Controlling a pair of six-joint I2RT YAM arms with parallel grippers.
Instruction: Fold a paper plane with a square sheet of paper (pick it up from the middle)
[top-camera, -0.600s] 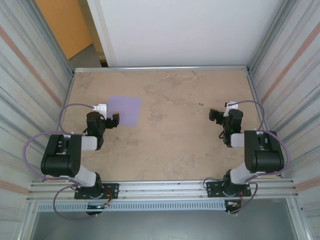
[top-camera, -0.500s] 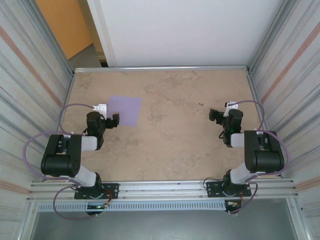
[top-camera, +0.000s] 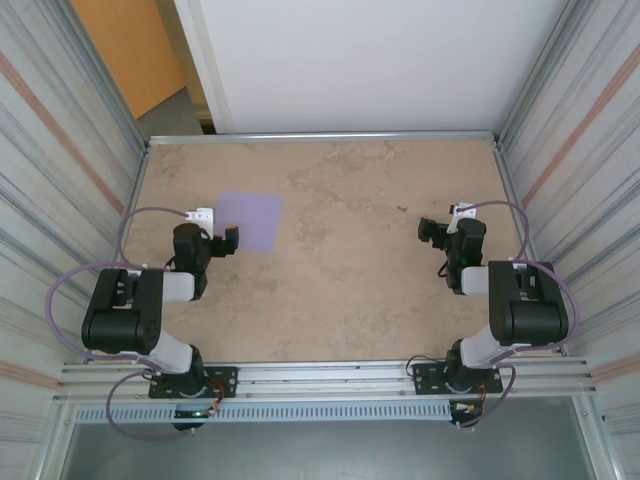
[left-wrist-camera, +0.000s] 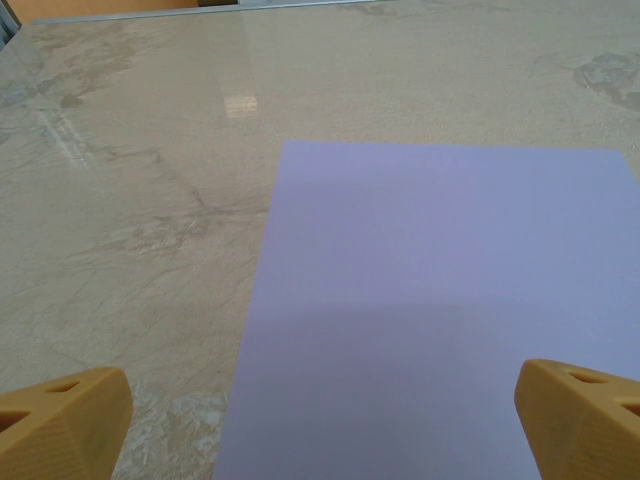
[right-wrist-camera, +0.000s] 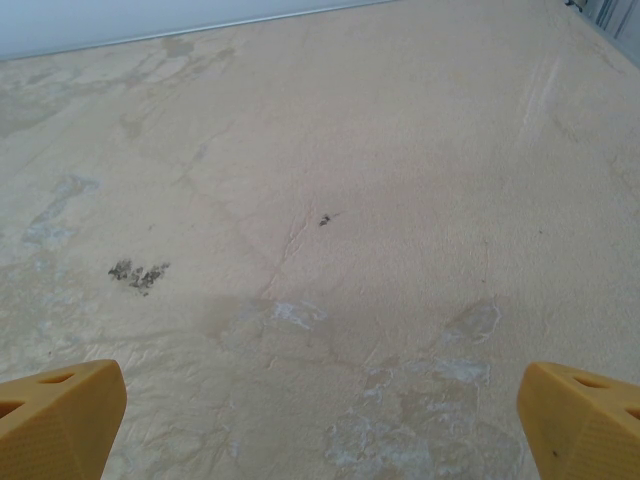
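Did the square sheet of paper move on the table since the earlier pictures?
No. The square sheet of paper lies at the same spot, equally far from the back rail.

The square sheet of paper (top-camera: 252, 220) lies flat on the table (top-camera: 350, 290), left of centre. The left end effector (top-camera: 230, 240) sits at its near left corner. The right end effector (top-camera: 428, 230) is well apart from it, over bare table.
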